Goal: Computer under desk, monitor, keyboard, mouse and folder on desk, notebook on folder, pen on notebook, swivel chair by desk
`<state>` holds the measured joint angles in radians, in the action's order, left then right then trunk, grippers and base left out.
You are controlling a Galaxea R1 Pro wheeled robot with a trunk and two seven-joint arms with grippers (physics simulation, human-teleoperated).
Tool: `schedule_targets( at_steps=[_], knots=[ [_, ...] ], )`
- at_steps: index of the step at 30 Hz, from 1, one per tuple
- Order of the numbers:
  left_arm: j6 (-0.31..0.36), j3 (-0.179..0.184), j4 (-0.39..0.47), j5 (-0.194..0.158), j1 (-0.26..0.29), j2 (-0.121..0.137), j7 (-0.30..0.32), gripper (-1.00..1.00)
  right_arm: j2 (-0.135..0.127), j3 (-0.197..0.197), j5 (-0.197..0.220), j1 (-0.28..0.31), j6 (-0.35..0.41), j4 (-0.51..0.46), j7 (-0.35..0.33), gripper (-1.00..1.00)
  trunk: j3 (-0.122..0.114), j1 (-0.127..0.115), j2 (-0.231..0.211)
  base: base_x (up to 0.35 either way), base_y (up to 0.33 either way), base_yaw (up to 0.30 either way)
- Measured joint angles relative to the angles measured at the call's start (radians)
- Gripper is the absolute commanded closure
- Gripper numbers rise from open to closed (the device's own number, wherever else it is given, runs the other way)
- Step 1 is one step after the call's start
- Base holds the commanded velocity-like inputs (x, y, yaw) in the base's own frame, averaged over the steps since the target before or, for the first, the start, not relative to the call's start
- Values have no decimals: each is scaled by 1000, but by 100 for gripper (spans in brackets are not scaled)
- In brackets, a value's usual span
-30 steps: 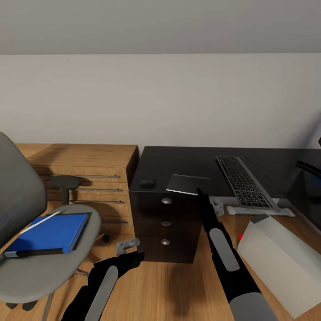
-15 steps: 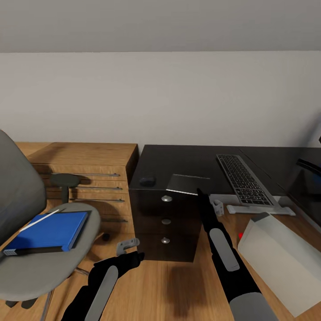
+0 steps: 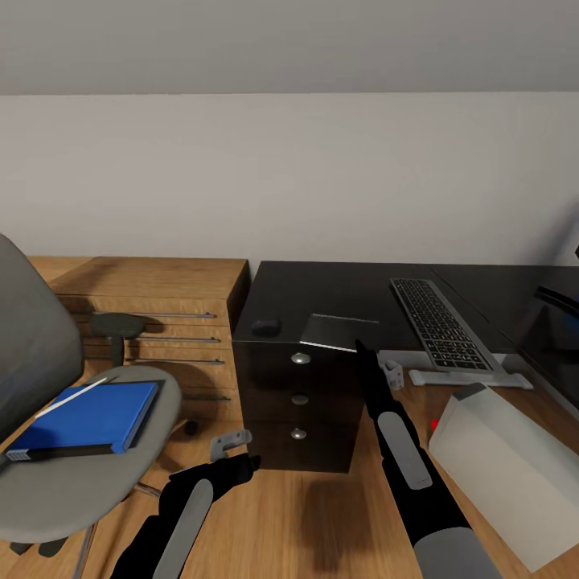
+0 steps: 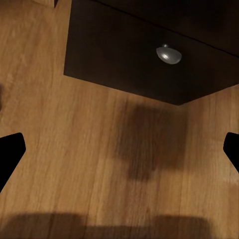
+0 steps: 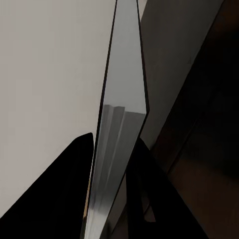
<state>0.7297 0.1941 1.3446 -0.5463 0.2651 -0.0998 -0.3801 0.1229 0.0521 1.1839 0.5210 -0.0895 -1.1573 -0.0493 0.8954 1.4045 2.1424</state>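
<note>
Head view: right gripper (image 3: 359, 347) pinches the notebook (image 3: 338, 331) at centre, holding it up at the desk's front edge; left gripper (image 3: 233, 450) spread, empty.

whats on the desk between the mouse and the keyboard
In the head view, the notebook is held up off the desk, seen between the mouse and the keyboard, its near corner pinched in the right gripper.

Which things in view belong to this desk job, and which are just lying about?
Job things:
- glossy black desk
- slim silver-grey keyboard
- small dark mouse
- thin dark notebook, pinched in the right gripper
- bright blue folder on the grey swivel chair
- light grey computer tower
- black monitor

Just lying about:
- light-wood shelving counter
</note>
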Motion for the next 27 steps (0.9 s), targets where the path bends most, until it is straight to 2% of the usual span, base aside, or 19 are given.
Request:
schedule_targets(
  at_steps=[27],
  knots=[
    [0,0,0,-1,0,0,2,-100,-1,0,-1,0,0,0,2,100,0,0,0,0,0,0]
  ],
)
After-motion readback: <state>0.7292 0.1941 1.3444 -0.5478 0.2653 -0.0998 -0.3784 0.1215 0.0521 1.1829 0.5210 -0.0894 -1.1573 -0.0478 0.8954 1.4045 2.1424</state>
